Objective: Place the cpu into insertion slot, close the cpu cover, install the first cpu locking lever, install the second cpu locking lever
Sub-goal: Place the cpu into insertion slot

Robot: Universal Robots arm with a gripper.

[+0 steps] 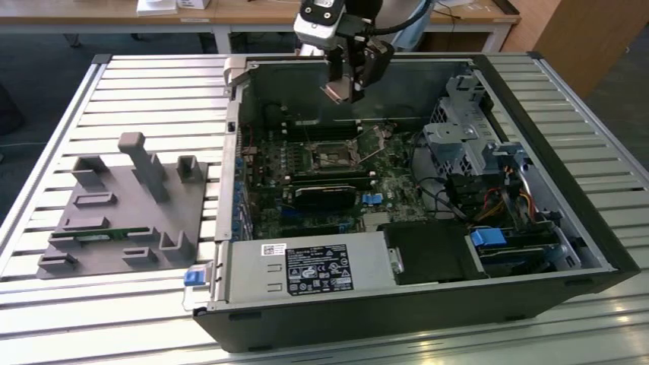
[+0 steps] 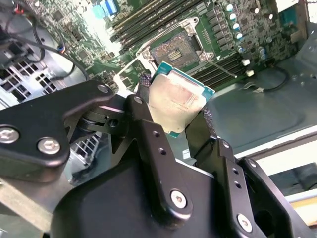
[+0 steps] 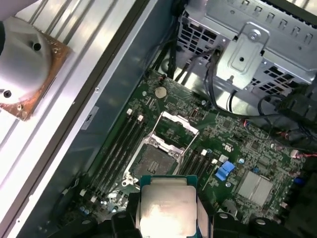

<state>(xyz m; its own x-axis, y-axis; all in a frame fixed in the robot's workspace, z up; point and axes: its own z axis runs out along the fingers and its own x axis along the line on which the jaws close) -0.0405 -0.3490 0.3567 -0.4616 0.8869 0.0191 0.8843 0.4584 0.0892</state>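
Observation:
My gripper [image 1: 345, 90] hangs above the far part of the open computer case, shut on the cpu [image 2: 176, 99], a flat square chip with a pale tan-silver face and green edge. The chip also shows between the black fingers [image 2: 148, 134] in the first wrist view, cpu [image 3: 166, 210]. Below it lies the insertion slot [image 1: 330, 158], a dark square socket with a silvery rim on the green board, slot [image 2: 176, 51], slot [image 3: 154, 161]. The cpu cover [image 3: 179, 124] stands swung open beside the socket. A thin lever [image 1: 371, 154] sticks up at an angle near the socket.
The case [image 1: 568, 175] has tall walls; a drive cage and cables [image 1: 476, 167] fill the exterior view's right side. A black block [image 1: 330, 199] and the power supply [image 1: 304, 270] sit nearer the front. A grey fixture tray [image 1: 121, 220] lies on the slatted table [image 1: 61, 99].

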